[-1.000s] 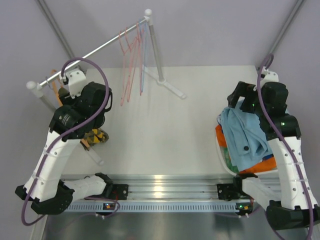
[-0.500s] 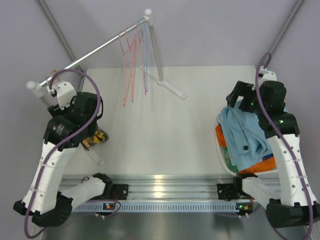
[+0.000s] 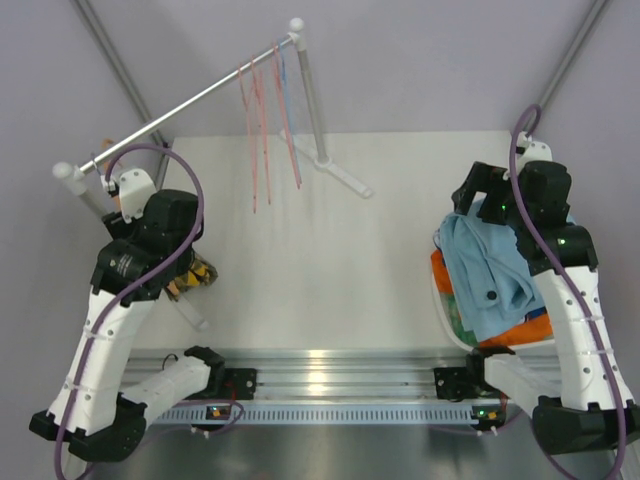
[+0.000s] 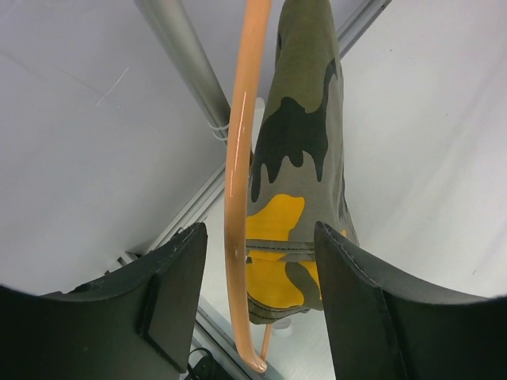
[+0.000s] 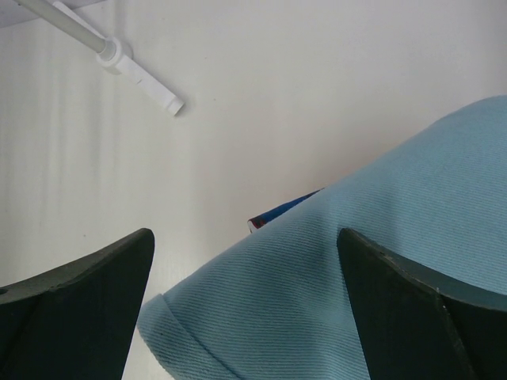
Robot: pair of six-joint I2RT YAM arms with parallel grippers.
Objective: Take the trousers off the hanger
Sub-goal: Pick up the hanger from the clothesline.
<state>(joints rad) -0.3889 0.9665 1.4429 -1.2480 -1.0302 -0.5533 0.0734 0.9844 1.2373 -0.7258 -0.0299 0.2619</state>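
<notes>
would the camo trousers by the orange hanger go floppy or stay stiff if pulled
Probably floppy: the camouflage trousers hang limp beside the orange hanger. Likely light, being thin cloth. Lying so close, they may drag the hanger along.

**Clearances.** Between the two arms, the bare table (image 3: 330,270) gives you open passage. Toward the back, the slanted rail (image 3: 190,100), its upright post (image 3: 311,100) and the empty hangers (image 3: 265,130) bar your way. At left, the orange hanger (image 4: 236,198) and the camouflage trousers (image 4: 297,142) occupy the gap between the spread fingers of the left gripper (image 4: 260,229). At right, the heap of trousers (image 3: 485,265) lies directly beneath the wide-spread right gripper (image 5: 244,233).
</notes>
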